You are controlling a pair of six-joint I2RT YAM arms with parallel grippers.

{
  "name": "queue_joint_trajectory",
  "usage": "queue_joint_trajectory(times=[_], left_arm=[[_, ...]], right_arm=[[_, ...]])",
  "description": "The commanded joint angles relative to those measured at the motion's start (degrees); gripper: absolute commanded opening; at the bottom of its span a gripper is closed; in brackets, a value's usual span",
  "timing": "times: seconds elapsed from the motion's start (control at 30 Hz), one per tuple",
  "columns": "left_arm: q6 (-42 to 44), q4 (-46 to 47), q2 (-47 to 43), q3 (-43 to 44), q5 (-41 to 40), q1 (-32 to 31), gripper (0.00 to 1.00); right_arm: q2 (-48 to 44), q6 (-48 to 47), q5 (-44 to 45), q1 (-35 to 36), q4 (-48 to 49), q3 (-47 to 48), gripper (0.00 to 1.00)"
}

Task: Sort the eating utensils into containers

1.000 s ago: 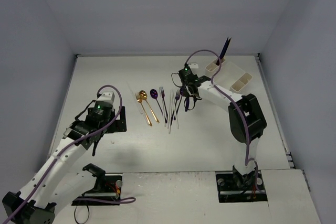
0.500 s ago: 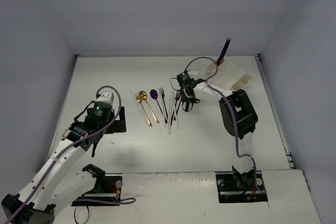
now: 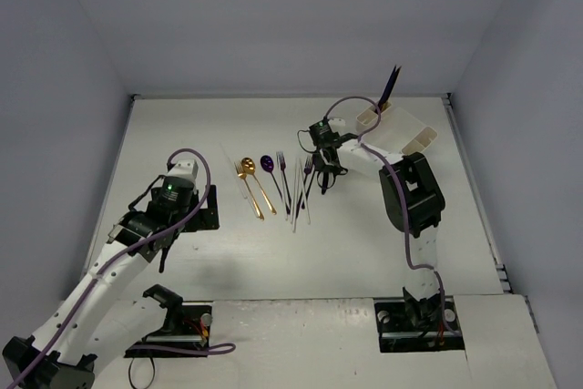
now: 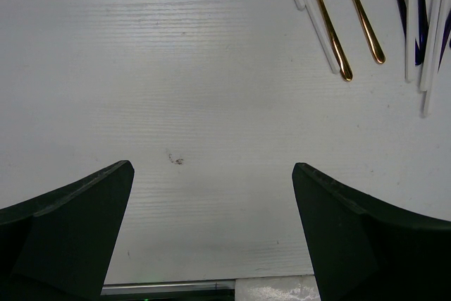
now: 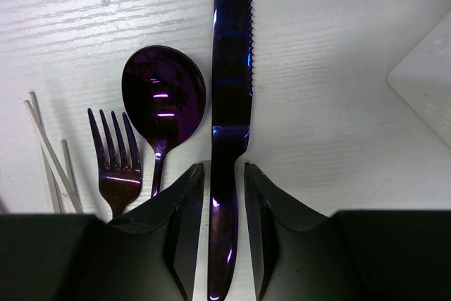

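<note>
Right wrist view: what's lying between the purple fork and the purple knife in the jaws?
The purple spoon, bowl up, lies between the purple fork and the serrated purple knife in the right gripper.

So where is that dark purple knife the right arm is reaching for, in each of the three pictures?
Top view: the purple knife lies at the right end of the row of cutlery, under the right arm's jaws.
Left wrist view: not clearly in it; only handle ends show at the top right.
Right wrist view: the knife runs up the middle, handle between the jaws.
Shared landmark: the purple spoon, left of the knife; in the top view.
</note>
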Motion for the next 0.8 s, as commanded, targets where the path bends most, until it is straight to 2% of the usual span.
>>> queue_joint_trajectory(times=[0.0,0.13,0.17,0.2,0.43,0.77], left_arm=[[1.1,2.3,0.2,0.2,-0.5,0.4,0.95],[1.1,2.3,0.2,0.2,-0.5,0.4,0.95],[1.1,2.3,0.2,0.2,-0.5,0.4,0.95],[1.2,2.3,0.2,0.2,-0.5,0.4,0.95],[1.2,2.2,0.0,0.2,-0.6,0.4,0.95],[1.2,2.6,0.0,0.1,-0.7,0.4,0.95]], right_arm=[[1.6,1.3,-0.4,-0.1,-0.9,0.9,0.26],[1.8,1.3,-1.2,-0.1,-1.1,0.5,0.15],[1.9,1.1,-1.6,-0.1,-1.0,0.3,0.05],[1.9,0.8,-1.9,-0.1,-1.0,0.1,0.00],[-3.1,-4.3,0.9,0.3,-0.9,-1.6,0.00],[-19.9,-11.9,3.8,0.9,-0.8,-1.8,0.00]])
